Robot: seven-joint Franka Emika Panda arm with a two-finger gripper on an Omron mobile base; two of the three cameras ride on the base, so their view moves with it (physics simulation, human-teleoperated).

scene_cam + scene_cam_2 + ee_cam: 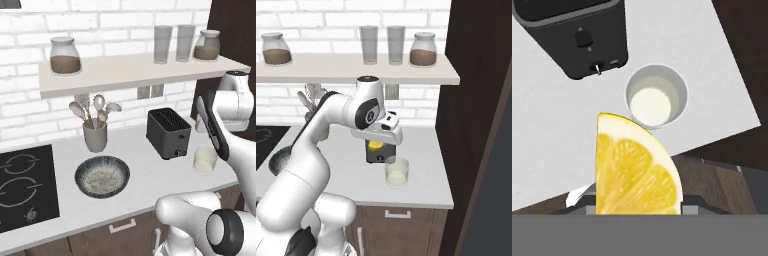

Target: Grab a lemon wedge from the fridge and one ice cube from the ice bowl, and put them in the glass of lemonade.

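The two-finger gripper (376, 146) of the white robot arm is clamped on the small bright yellow lemon wedge (634, 167), which sits between the jaws with its cut face turned to the hand camera and its point reaching away from the hand. In the right base view the lemon wedge (375, 145) shows as a yellow spot just under the white hand, in front of the dark grey two-slot toaster (168, 132). The hand hangs above the white stone counter (145, 185), a little higher than the short clear glass of lemonade (397, 172) and beside it, toward the toaster, not directly over it. The glass of lemonade (656, 96) stands upright near the counter's front edge, just beside the toaster. The wide shallow ice bowl with dark rim and pale speckled inside (102, 176) rests on the counter in front of the grey utensil cup with spoons (95, 134), well apart from the glass.
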